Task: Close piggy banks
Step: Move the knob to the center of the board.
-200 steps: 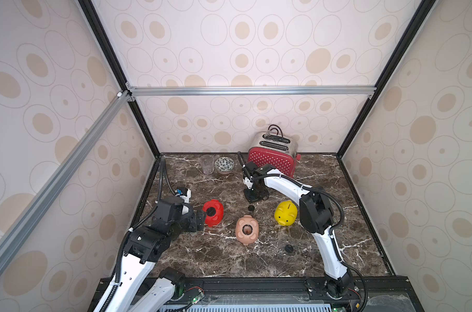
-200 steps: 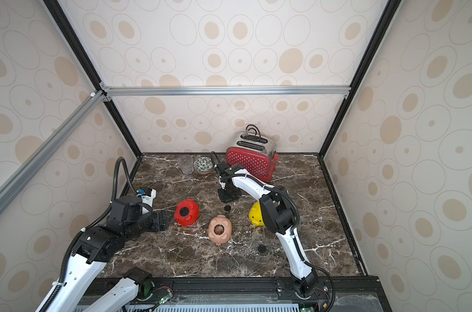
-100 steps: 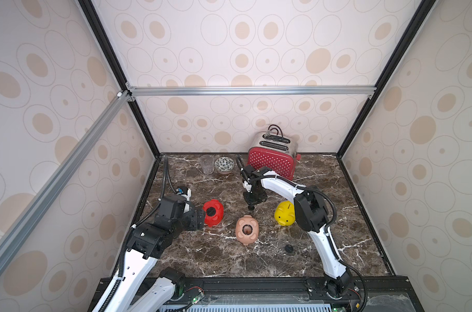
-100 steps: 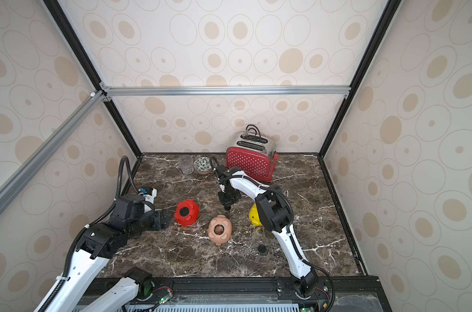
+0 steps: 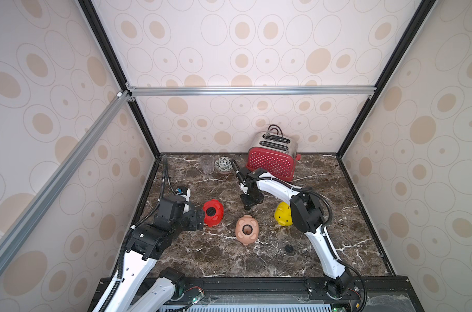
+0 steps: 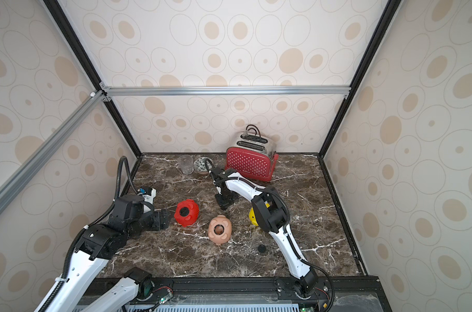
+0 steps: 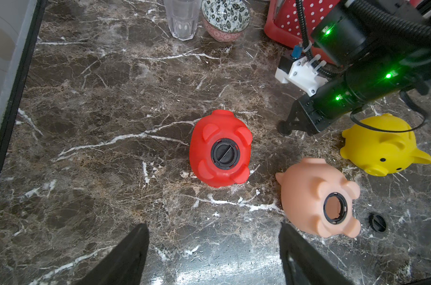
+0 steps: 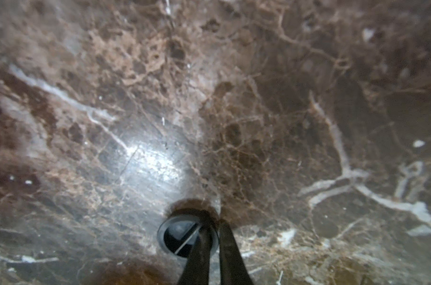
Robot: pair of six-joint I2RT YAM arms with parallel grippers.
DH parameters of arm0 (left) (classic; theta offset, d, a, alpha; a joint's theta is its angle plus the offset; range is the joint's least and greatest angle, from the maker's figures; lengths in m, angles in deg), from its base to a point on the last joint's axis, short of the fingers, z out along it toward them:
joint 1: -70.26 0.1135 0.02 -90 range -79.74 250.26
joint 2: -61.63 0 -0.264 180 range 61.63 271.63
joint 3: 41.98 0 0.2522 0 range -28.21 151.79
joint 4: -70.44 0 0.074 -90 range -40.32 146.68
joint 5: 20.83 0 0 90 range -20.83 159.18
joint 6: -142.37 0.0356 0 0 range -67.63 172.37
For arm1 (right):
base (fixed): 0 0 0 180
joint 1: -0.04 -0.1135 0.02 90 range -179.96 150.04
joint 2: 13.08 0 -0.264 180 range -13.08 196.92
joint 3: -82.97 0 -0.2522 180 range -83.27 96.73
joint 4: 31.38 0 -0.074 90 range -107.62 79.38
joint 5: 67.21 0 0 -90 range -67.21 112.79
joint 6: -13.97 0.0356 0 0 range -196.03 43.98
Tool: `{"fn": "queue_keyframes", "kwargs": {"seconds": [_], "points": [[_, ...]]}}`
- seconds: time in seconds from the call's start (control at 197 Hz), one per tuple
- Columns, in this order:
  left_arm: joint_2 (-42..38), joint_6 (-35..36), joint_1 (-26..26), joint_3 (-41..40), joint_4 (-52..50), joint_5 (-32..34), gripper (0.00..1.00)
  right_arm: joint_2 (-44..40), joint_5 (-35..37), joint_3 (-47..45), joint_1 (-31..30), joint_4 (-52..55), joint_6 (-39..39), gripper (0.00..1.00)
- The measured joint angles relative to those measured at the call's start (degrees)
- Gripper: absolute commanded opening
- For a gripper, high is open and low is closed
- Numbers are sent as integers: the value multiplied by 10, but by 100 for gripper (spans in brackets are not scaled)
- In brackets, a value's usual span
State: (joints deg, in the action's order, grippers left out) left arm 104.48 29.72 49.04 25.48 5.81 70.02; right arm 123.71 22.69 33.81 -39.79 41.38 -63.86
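R gripper (image 8: 214, 222), jaws nearly together, nips plug (image 8: 177, 234) rim. Open pink pig (image 5: 246, 229) lies just frontward of it, hole up, nearer R than L. L gripper (image 7: 213, 227) apart, empty.

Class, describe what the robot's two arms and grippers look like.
The left arm and right arm have white shells, black joints and black ribbed cables. Left gripper and right gripper: black tapering fingers. Green lights dot the right wrist.
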Motion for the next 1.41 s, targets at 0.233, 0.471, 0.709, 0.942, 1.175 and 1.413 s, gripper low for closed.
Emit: {"fn": "queue_keyframes", "kwargs": {"seconds": [0.233,0.471,0.709,0.942,1.175,1.413], "points": [[0,0,0,0,0,3,83,0,63,-2,0,5,-3,12],[0,0,0,0,0,6,83,-10,80,-21,15,-2,-2,12],[0,0,0,0,0,6,83,-21,87,-36,37,-5,-2,15],[-1,0,0,0,0,6,83,-32,85,-30,35,-2,4,18],[-9,0,0,-1,0,5,83,-36,68,-12,35,-1,31,21],[-14,0,0,-2,0,4,84,-36,81,-5,35,7,52,21]]}}
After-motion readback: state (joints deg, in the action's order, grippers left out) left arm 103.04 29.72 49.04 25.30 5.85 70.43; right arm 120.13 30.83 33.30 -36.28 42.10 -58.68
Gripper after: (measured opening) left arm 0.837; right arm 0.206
